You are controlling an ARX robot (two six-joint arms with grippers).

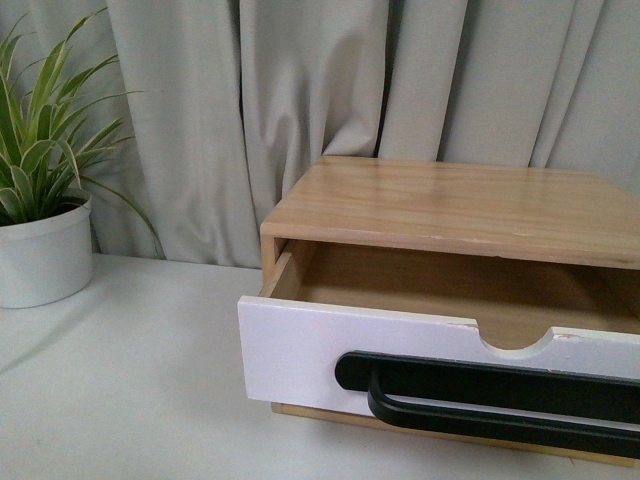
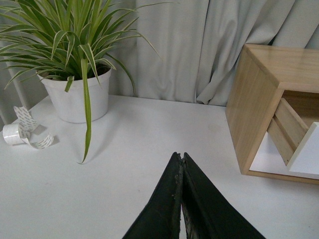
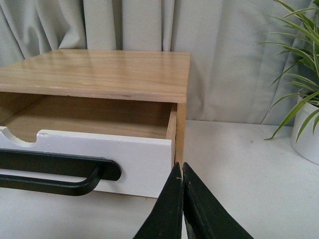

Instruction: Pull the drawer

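One glossy white drawer (image 1: pixel 300 350), matte black bar handle (image 1: pixel 480 395), stands open.

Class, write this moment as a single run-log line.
drawer: pulled partly out, interior empty where visible | left gripper: shut, empty, off drawer | right gripper: shut, empty, beside drawer front, off handle

The left arm's matte black, wedge-shaped gripper (image 2: pixel 181 158) consists of two long tapering fingers that narrow to a blunt tip, with rough, slightly frayed inner edges along the seam. The right arm's matte black, wedge-shaped gripper (image 3: pixel 181 167) has the same form: two flat-sided tapering fingers with a thin seam. No arm appears in the front view.
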